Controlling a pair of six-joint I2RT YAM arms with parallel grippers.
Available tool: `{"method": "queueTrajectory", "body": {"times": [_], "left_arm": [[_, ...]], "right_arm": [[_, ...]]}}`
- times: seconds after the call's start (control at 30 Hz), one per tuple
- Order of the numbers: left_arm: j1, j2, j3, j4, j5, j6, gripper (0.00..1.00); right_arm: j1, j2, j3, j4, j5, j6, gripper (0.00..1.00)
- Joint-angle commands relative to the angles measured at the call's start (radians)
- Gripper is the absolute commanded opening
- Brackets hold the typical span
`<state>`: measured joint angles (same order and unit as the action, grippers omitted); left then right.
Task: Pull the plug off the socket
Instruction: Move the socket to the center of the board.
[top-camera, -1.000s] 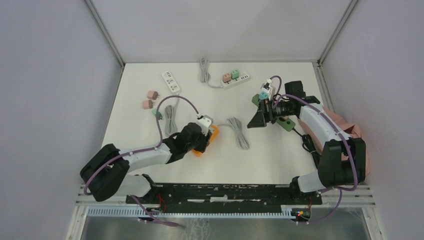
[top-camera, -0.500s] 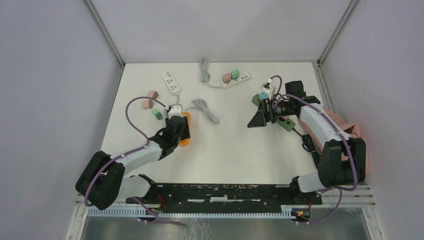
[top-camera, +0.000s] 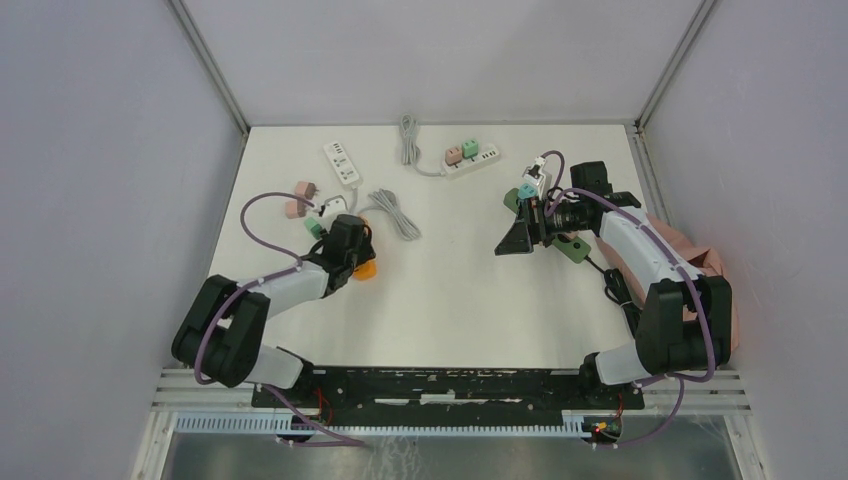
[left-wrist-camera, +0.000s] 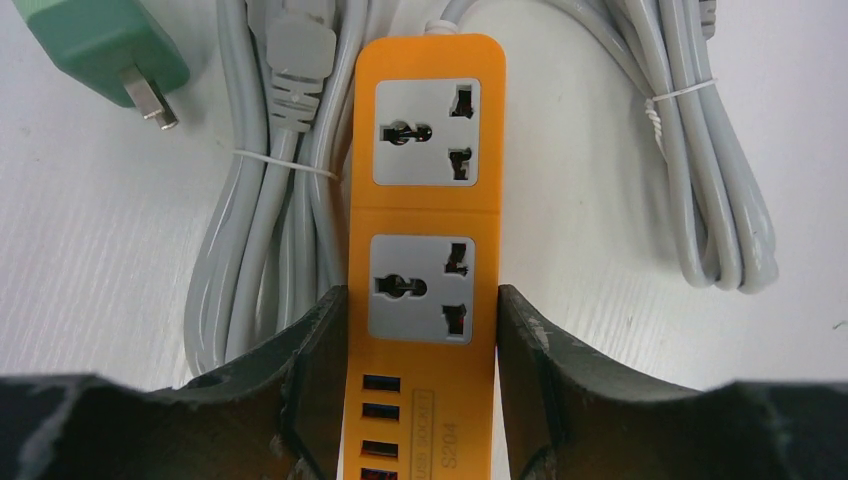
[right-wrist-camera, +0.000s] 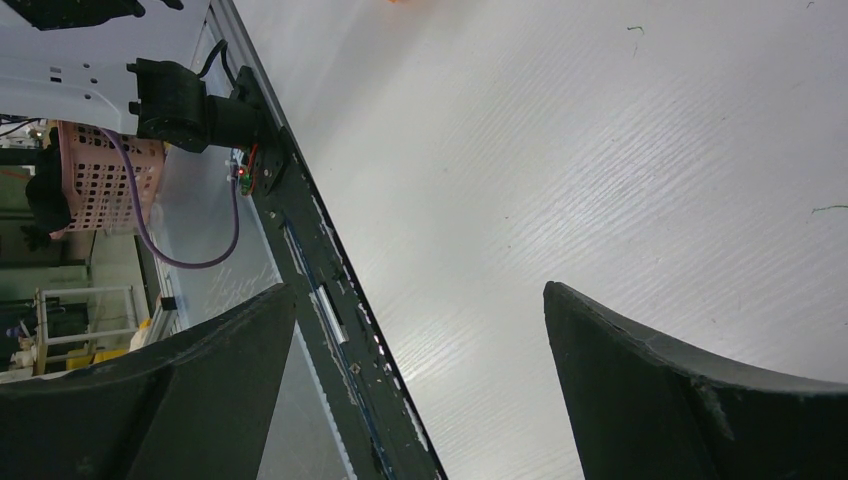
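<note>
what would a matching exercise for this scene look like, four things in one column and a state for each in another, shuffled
Things
1. orange power strip
2. green plug beside it
3. right gripper
4. white strip nearest the right arm

States
A. open, holding nothing
B. clamped by the left gripper
C. lying loose, prongs bare
D. carries a pink plug and a mint plug

Pairs: 1-B, 2-C, 3-A, 4-D

White table (top-camera: 440, 310), pale grey walls (top-camera: 100, 150) — metal corner frame (top-camera: 206, 62)
</note>
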<state>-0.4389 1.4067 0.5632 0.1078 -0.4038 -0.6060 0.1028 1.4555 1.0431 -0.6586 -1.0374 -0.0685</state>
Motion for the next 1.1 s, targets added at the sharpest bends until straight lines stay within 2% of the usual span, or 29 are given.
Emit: {"method": "queueTrajectory", "body": {"times": [0.0,0.1,0.2,0.27,0.33,0.57,0.8,0.97,1.07], "left_arm": [[0.047,0.050,0.059,0.009,-0.002,-0.093,0.20],[0.060,0.079,0.090,-0.034,0.022,-0.105,0.39],[0.065,0.097,0.127,-0.090,0.048,-0.114,0.75],[0.066,0.100,0.150,-0.124,0.066,-0.119,0.90],[0.065,0.087,0.167,-0.159,0.080,-0.127,0.99],[0.066,-0.038,0.190,-0.243,0.144,-0.160,0.99],[0.065,-0.141,0.318,-0.426,0.250,-0.168,0.99],[0.065,-0.190,0.452,-0.495,0.335,-0.085,0.99],[0.065,-0.203,0.512,-0.492,0.392,0.020,0.99]], "right_arm": [[-0.006,-0.034,0.015,0.033,-0.027,0.001,1.00],[-0.007,-0.035,0.016,0.033,-0.026,0.001,1.00],[-0.009,-0.037,0.016,0.033,-0.022,-0.001,1.00],[-0.009,-0.039,0.018,0.031,-0.020,-0.004,1.00],[-0.010,-0.040,0.017,0.027,-0.017,-0.007,1.00],[-0.015,-0.062,0.028,-0.005,0.021,-0.050,1.00],[-0.033,-0.120,0.042,-0.046,0.102,-0.126,1.00],[-0.054,-0.179,0.077,-0.095,0.195,-0.230,1.00],[-0.055,-0.214,0.116,-0.139,0.258,-0.311,1.00]]}}
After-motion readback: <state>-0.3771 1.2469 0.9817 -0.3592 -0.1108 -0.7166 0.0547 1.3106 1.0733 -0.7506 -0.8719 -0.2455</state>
